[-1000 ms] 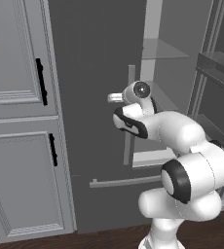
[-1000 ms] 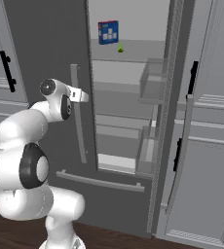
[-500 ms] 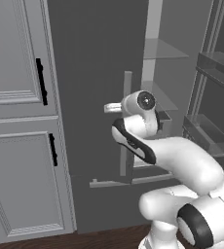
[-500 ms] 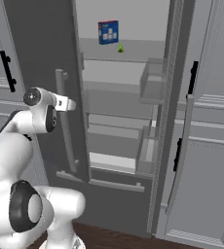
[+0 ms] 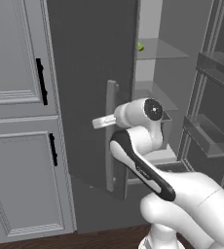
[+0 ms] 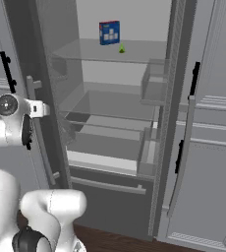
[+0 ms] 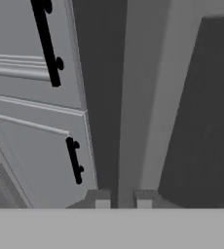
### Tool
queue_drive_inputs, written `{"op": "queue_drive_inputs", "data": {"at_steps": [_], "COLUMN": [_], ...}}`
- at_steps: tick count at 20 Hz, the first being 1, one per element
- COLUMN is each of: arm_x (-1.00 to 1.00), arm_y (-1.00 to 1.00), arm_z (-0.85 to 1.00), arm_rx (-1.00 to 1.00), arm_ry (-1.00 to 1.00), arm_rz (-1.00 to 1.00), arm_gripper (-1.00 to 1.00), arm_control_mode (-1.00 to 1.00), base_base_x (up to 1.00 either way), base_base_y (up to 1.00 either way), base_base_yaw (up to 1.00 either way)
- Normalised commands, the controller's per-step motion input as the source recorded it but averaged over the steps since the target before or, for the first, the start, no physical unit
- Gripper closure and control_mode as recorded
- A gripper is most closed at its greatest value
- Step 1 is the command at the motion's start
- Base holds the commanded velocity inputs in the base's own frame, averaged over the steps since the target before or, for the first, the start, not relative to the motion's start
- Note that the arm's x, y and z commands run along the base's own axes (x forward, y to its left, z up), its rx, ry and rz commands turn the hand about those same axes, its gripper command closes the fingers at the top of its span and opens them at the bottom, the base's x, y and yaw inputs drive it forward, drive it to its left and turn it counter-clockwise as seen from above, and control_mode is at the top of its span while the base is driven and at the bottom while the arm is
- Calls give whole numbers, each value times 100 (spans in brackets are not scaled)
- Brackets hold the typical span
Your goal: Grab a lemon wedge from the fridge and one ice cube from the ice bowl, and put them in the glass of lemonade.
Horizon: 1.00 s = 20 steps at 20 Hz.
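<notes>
While my two-finger gripper (image 7: 120, 198) is pressed up against the long vertical grey bar handle (image 5: 111, 136) of the tall dark grey fridge (image 5: 92, 92), I judge that I am in the door-opening part of the job, with nothing picked up yet. My finger tips stand close together at the foot of the handle bar as the hand view shows it, and I cannot tell whether they pinch the bar or merely sit beside it. The left door already stands swung outward, and the pale interior with its clear shelves is exposed. The tiny yellow-green lemon wedge (image 6: 122, 48) sits on the upper clear shelf (image 6: 134, 53), just beside the blue-and-red carton (image 6: 109, 32), well above and behind where my hand is. Light grey panelled cabinets with black handles (image 7: 73, 160) flank the fridge. Next, I think, I must let go of the handle, draw back clear of the door's edge, and raise my hand toward that upper shelf.
</notes>
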Motion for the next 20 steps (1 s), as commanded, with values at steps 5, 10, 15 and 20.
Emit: {"op": "queue_drive_inputs", "data": {"at_steps": [5,10,15,20], "arm_x": [-100,-98,-58,27], "arm_y": [2,-16,-80,-100], "arm_z": [95,100,67,15], "arm_rx": [0,0,0,7], "arm_ry": [-2,0,6,40], "arm_rz": [12,1,-16,-34], "arm_gripper": [100,100,100,100], "arm_control_mode": [-100,-100,-100,-100], "base_base_x": [0,0,0,0], "base_base_y": [0,0,0,0], "base_base_yaw": [0,0,0,0]}}
